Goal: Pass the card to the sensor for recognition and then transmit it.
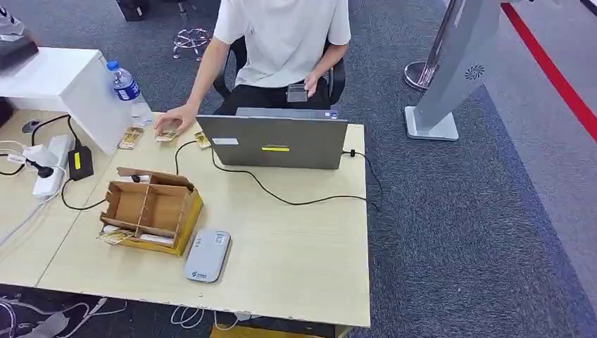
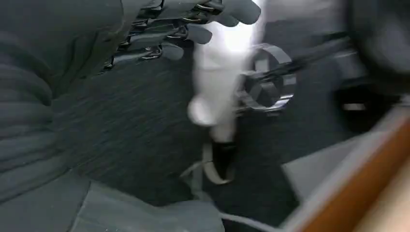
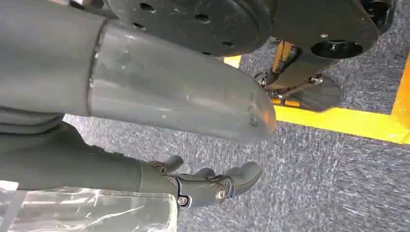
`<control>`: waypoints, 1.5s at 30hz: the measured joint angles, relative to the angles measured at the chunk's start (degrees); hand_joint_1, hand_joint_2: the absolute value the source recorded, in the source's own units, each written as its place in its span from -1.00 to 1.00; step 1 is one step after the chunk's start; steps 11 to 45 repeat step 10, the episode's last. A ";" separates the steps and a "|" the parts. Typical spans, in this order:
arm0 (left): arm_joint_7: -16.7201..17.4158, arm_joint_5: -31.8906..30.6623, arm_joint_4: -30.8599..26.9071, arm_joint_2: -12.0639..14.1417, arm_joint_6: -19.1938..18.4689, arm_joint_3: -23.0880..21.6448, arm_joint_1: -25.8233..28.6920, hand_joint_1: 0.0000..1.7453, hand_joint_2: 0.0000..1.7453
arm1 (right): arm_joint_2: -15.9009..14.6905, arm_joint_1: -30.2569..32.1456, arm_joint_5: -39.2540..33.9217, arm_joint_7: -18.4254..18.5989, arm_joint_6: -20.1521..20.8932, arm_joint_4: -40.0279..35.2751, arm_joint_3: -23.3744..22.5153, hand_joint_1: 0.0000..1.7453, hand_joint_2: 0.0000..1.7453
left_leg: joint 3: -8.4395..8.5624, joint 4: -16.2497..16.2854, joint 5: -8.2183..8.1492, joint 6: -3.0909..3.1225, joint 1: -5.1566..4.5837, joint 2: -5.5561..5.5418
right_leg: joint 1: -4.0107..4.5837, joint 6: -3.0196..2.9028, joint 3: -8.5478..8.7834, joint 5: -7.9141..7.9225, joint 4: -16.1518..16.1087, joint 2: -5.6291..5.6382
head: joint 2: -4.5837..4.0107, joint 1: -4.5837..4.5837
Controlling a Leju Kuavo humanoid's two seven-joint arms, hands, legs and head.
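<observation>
Both hands empty, left hand and right hand fingers apart (left view blurred).

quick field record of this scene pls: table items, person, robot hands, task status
sensor: grey card reader near the table's front edge
card box: cardboard organiser beside the reader
cards: three by the person's hand
laptop: open toward the person
left robot hand: swinging over carpet, holding nothing
right robot hand: hanging, holding nothing
status: no card picked up yet
</observation>
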 joint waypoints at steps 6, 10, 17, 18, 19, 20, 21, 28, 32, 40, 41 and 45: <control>6.59 -7.29 10.41 -8.40 7.40 1.15 -0.91 -1.00 1.00 | -0.33 -0.62 1.38 0.48 0.02 0.00 0.11 -1.00 1.00 | 0.03 0.13 -0.06 0.23 -0.14 -0.06 | -0.15 0.14 0.20 0.07 -0.04 -0.10 | 0.00 0.13; 11.46 -11.39 13.56 -12.84 10.17 0.39 -1.72 -1.00 1.00 | -0.41 -0.89 2.92 0.79 0.48 0.00 0.76 -1.00 -1.00 | 0.04 0.17 -0.08 0.29 -0.13 -0.02 | -0.14 0.15 0.21 0.08 -0.04 -0.07 | 0.00 0.20; 11.46 -11.39 13.56 -12.84 10.17 0.39 -1.72 -1.00 1.00 | -0.41 -0.89 2.92 0.79 0.48 0.00 0.76 -1.00 -1.00 | 0.04 0.17 -0.08 0.29 -0.13 -0.02 | -0.14 0.15 0.21 0.08 -0.04 -0.07 | 0.00 0.20; 11.46 -11.39 13.56 -12.84 10.17 0.39 -1.72 -1.00 1.00 | -0.41 -0.89 2.92 0.79 0.48 0.00 0.76 -1.00 -1.00 | 0.04 0.17 -0.08 0.29 -0.13 -0.02 | -0.14 0.15 0.21 0.08 -0.04 -0.07 | 0.00 0.20; 11.46 -11.39 13.56 -12.84 10.17 0.39 -1.72 -1.00 1.00 | -0.41 -0.89 2.92 0.79 0.48 0.00 0.76 -1.00 -1.00 | 0.04 0.17 -0.08 0.29 -0.13 -0.02 | -0.14 0.15 0.21 0.08 -0.04 -0.07 | 0.00 0.20; 11.46 -11.39 13.56 -12.84 10.17 0.39 -1.72 -1.00 1.00 | -0.41 -0.89 2.92 0.79 0.48 0.00 0.76 -1.00 -1.00 | 0.04 0.17 -0.08 0.29 -0.13 -0.02 | -0.14 0.15 0.21 0.08 -0.04 -0.07 | 0.00 0.20; 11.46 -11.39 13.56 -12.84 10.17 0.39 -1.72 -1.00 1.00 | -0.41 -0.89 2.92 0.79 0.48 0.00 0.76 -1.00 -1.00 | 0.04 0.17 -0.08 0.29 -0.13 -0.02 | -0.14 0.15 0.21 0.08 -0.04 -0.07 | 0.00 0.20; 11.46 -11.39 13.56 -12.84 10.17 0.39 -1.72 -1.00 1.00 | -0.41 -0.89 2.92 0.79 0.48 0.00 0.76 -1.00 -1.00 | 0.04 0.17 -0.08 0.29 -0.13 -0.02 | -0.14 0.15 0.21 0.08 -0.04 -0.07 | 0.00 0.20; 11.46 -11.39 13.56 -12.84 10.17 0.39 -1.72 -1.00 1.00 | -0.41 -0.89 2.92 0.79 0.48 0.00 0.76 -1.00 -1.00 | 0.04 0.17 -0.08 0.29 -0.13 -0.02 | -0.14 0.15 0.21 0.08 -0.04 -0.07 | 0.00 0.20; 11.46 -11.39 13.56 -12.84 10.17 0.39 -1.72 -1.00 1.00 | -0.41 -0.89 2.92 0.79 0.48 0.00 0.76 -1.00 -1.00 | 0.04 0.17 -0.08 0.29 -0.13 -0.02 | -0.14 0.15 0.21 0.08 -0.04 -0.07 | 0.00 0.20; 11.46 -11.39 13.56 -12.84 10.17 0.39 -1.72 -1.00 1.00 | -0.41 -0.89 2.92 0.79 0.48 0.00 0.76 -1.00 -1.00 | 0.04 0.17 -0.08 0.29 -0.13 -0.02 | -0.14 0.15 0.21 0.08 -0.04 -0.07 | 0.00 0.20; 11.46 -11.39 13.56 -12.84 10.17 0.39 -1.72 -1.00 1.00 | -0.41 -0.89 2.92 0.79 0.48 0.00 0.76 -1.00 -1.00 | 0.04 0.17 -0.08 0.29 -0.13 -0.02 | -0.14 0.15 0.21 0.08 -0.04 -0.07 | 0.00 0.20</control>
